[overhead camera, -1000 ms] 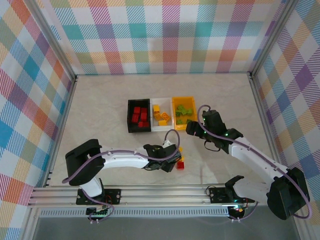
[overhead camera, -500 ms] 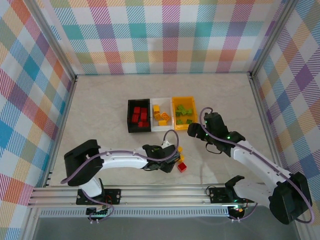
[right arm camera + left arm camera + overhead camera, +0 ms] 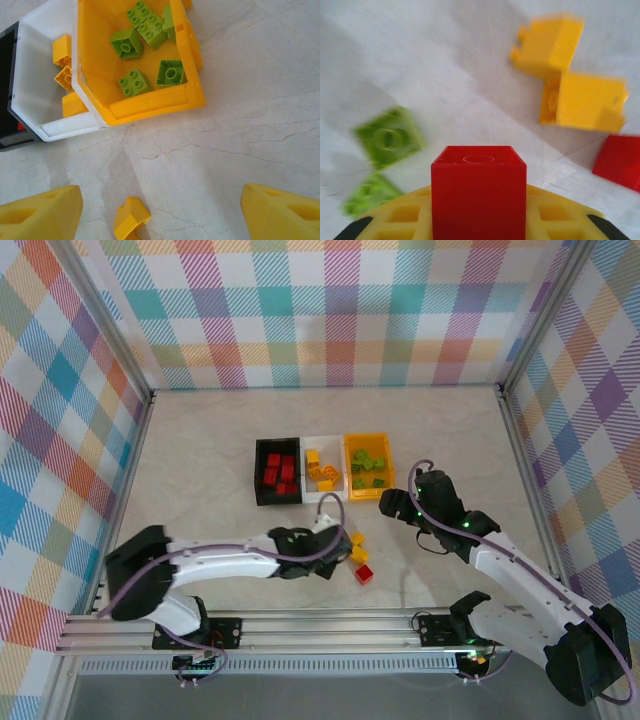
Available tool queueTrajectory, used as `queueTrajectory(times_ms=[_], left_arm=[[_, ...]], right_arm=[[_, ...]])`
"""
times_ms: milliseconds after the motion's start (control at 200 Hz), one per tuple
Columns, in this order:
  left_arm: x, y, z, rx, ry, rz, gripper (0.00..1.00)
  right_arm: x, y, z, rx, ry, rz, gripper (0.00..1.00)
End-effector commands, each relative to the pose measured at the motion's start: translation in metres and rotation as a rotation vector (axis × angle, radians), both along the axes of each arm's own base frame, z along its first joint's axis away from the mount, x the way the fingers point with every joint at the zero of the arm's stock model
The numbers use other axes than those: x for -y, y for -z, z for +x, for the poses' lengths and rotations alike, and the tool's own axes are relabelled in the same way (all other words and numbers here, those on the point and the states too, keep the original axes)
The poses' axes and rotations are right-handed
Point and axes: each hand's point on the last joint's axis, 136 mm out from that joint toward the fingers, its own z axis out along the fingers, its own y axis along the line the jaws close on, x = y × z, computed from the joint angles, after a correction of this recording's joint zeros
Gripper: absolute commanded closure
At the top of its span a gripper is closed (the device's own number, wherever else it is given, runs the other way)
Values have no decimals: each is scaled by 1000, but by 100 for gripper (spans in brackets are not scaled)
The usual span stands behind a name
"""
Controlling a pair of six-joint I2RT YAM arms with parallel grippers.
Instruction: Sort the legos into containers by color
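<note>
While my left gripper [image 3: 330, 558] sits low and just left of centre in the overhead picture, its jaws are clamped on a chunky red plastic brick [image 3: 478, 192]. That brick stands at bottom centre of the left wrist picture, against my yellow finger [image 3: 545, 215]. On the pale marbled table [image 3: 200, 460] beyond it, two lime green studded bricks [image 3: 389, 142] lie blurred at the left. Two yellow plastic bricks [image 3: 585, 102] touch each other at upper right, and another red brick [image 3: 620, 162] is cut off by the right edge.

Overhead, at the middle of the frame, three bins stand side by side in a tight row. First comes the black rectangular plastic bin [image 3: 259, 475] with red bricks inside, then the white plastic bin [image 3: 322, 497] with yellow ones, then the orange-yellow plastic bin [image 3: 368, 437] with green ones.

Just right of that row and a little lower, my right gripper [image 3: 392, 502] hangs with its jaws wide apart, gripping nothing. In the right wrist picture its yellow fingertips [image 3: 42, 212] sit in the two bottom corners. A loose yellow brick [image 3: 131, 217] lies on the table between them, nearer the left one, and the orange-yellow bin sits at upper left.
</note>
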Motion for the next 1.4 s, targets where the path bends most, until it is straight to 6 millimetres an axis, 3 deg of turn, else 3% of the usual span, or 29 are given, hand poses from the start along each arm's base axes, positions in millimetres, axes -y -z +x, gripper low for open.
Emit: queueTrajectory(times_ms=[0,135,375,580,695,820,940,1050,1195,1395], left_arm=[[-52,-34,47,80,-218,-18,79],[-89,-48,100,108,-405,-60,80],[-107,-47,176,117,-572,-30,81],[-131,-21,213,44,-690,7,82],[-119,-19,220,6,-662,-21,72],[-104,-42,219,38,-623,-70,40],[-98,-66,212,58,-599,-121,24],[-85,-96,193,103,-545,-189,10],[-70,-116,146,118,-461,-271,1],[-81,-90,73,97,-408,-248,0]], right_arm=[[2,13,-7,-36,2,-8,17],[2,22,-10,-59,-4,-13,18],[2,37,-25,-107,-35,-20,19],[-5,48,-65,-117,-143,9,19],[-8,54,-88,-145,-190,48,18],[-16,68,-106,-187,-261,70,18],[-31,70,-116,-175,-345,36,17],[-46,65,-119,-148,-412,-38,16],[-64,72,-119,-151,-464,-139,16],[-83,91,-119,-175,-506,-234,17]])
